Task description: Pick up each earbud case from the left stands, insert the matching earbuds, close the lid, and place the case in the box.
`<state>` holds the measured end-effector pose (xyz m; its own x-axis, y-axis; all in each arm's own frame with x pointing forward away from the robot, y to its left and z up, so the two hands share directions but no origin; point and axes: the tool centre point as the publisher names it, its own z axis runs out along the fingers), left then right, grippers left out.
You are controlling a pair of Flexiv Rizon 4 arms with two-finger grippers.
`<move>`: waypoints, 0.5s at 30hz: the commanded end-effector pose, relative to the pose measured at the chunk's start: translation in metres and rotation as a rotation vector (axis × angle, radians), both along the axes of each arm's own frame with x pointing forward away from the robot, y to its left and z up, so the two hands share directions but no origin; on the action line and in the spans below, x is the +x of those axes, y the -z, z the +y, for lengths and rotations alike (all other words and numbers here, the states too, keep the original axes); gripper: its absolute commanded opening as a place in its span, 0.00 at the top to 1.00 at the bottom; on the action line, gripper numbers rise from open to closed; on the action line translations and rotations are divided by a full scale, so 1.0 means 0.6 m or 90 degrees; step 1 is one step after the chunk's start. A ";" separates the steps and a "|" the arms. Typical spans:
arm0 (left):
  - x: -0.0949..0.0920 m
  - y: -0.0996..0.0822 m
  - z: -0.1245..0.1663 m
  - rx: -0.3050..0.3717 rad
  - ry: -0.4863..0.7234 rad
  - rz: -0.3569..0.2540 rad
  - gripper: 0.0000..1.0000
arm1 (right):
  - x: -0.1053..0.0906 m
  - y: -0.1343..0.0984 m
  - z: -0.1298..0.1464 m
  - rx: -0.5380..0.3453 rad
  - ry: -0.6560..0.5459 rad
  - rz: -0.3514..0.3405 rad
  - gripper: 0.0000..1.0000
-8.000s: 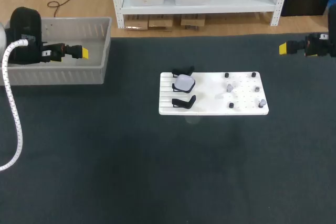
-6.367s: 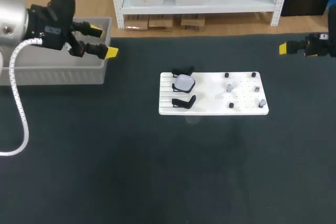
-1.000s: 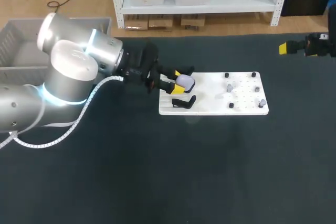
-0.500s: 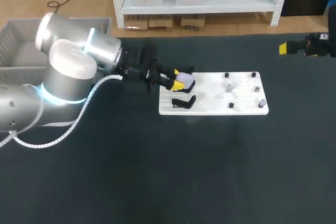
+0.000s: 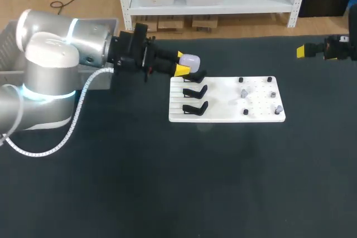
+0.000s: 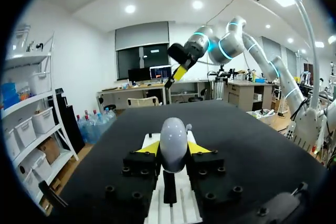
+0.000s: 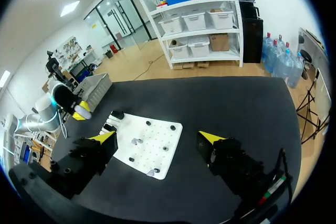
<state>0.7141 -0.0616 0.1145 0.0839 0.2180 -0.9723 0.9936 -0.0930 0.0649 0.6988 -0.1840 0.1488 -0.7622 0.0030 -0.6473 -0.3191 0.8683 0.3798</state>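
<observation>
Three black stands [image 5: 194, 91] sit in a column along the 9 o'clock side of the white board [image 5: 223, 116], mid-table. Small pieces [image 5: 244, 92], some pale and some dark, dot the board's 3 o'clock half, each apart from the next; too small to tell earbuds from pegs. Just past the board's 10 o'clock corner is the left gripper [image 5: 182, 62], clenched on the pale earbud case [image 5: 189, 59], one yellow tip on either flank. Left wrist view: case upright between both fingers, lid closed, board below and ahead. Grey box [image 5: 109, 24] at the table's 10 o'clock, partly behind the left arm, well apart from the case. Right gripper [image 5: 302, 52] far out at 2 o'clock near the table edge, released, fingers spread wide.
</observation>
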 end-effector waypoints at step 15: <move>-0.074 -0.076 0.029 -0.077 -0.008 0.047 1.00 | -0.001 -0.001 0.001 -0.001 0.001 0.000 0.00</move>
